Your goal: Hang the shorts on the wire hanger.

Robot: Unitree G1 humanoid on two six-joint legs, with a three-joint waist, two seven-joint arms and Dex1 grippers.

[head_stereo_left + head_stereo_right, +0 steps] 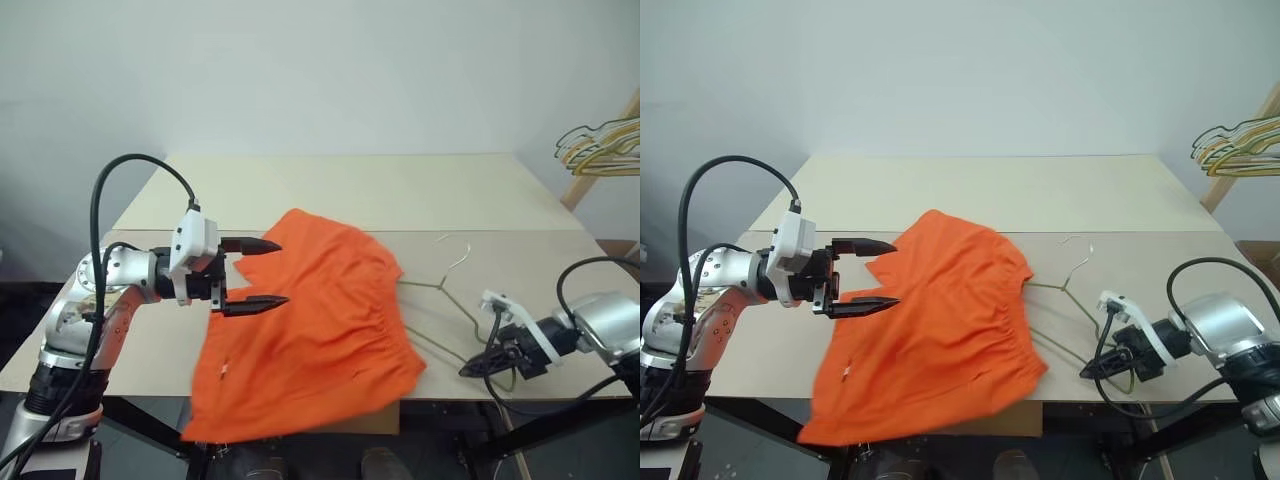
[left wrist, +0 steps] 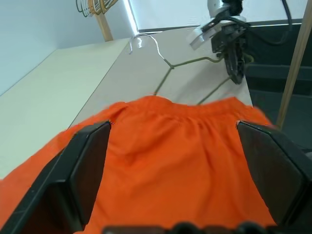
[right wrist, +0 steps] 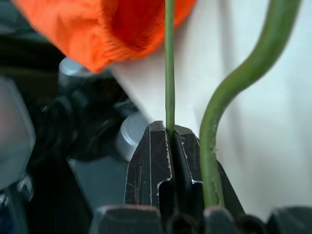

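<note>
Your table (image 1: 330, 190) is pale and carries everything. The shorts (image 1: 310, 330) lie spread across its near half, one corner hanging over the front edge, the gathered waistband toward your right; a tiny white mark on them is too small to read. The wire hanger (image 1: 440, 285) lies partly under the waistband, hook pointing away. Your left gripper (image 1: 252, 272) hovers at the shorts' left edge, jaws wide apart and empty. Your right gripper (image 1: 478, 366) has its jaws pinched tight on the wire hanger's near corner.
</note>
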